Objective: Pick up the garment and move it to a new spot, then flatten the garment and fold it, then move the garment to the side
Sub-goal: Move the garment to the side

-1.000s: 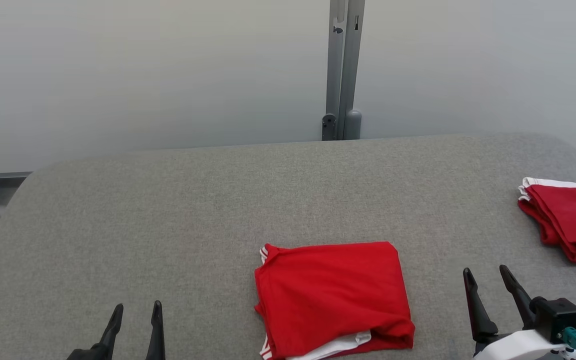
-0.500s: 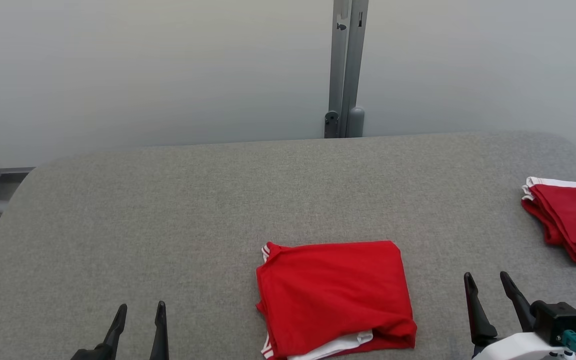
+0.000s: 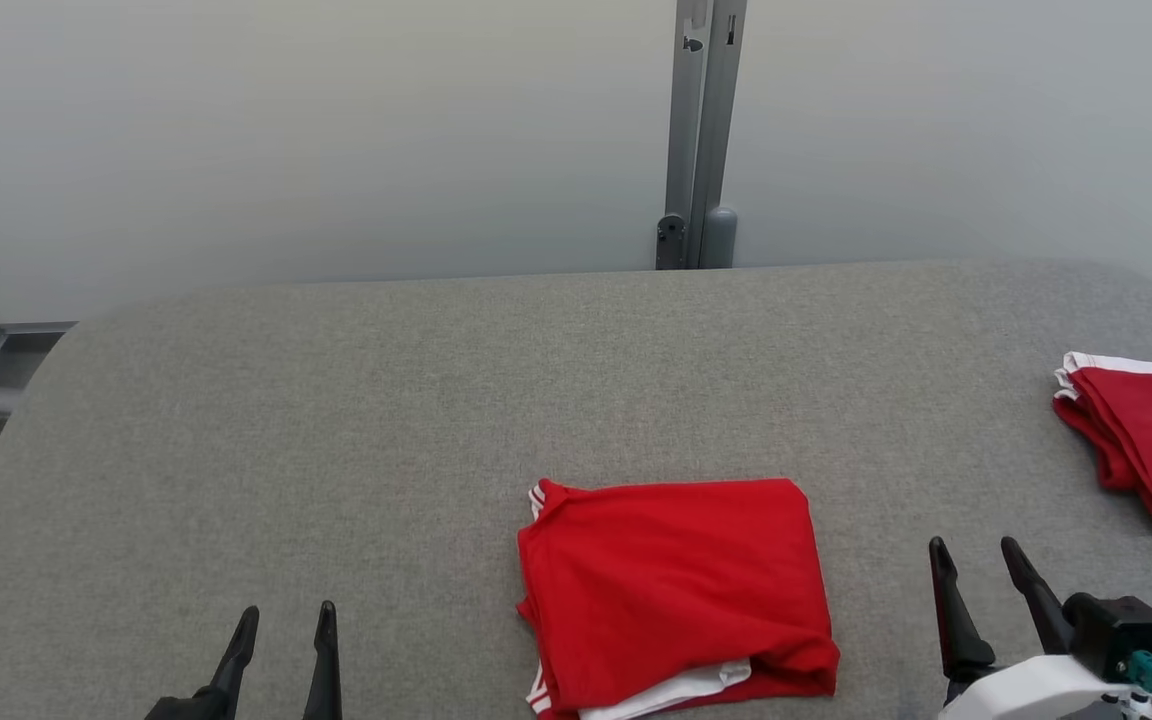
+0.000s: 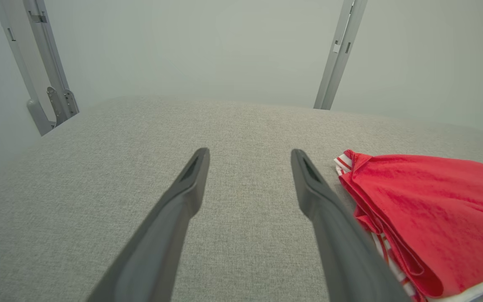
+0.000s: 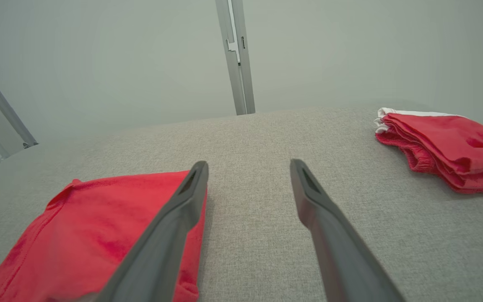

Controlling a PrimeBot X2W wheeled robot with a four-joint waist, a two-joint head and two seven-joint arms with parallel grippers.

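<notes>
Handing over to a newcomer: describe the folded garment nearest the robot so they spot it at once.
Take the grey table. Near its front edge, between left gripper and right gripper, lies the red garment, folded square. Unlike the red pile at the right edge, it sits central, white fabric showing in front.

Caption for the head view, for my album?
Folded garment on the table between open left gripper and right gripper; red pile far right.

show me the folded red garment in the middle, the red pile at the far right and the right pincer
folded red garment [image 3: 671, 590], head view, middle of its top layer
red pile [image 3: 1146, 440], head view, its red top face
right pincer [image 3: 972, 550], head view, midway between its open fingertips
</notes>
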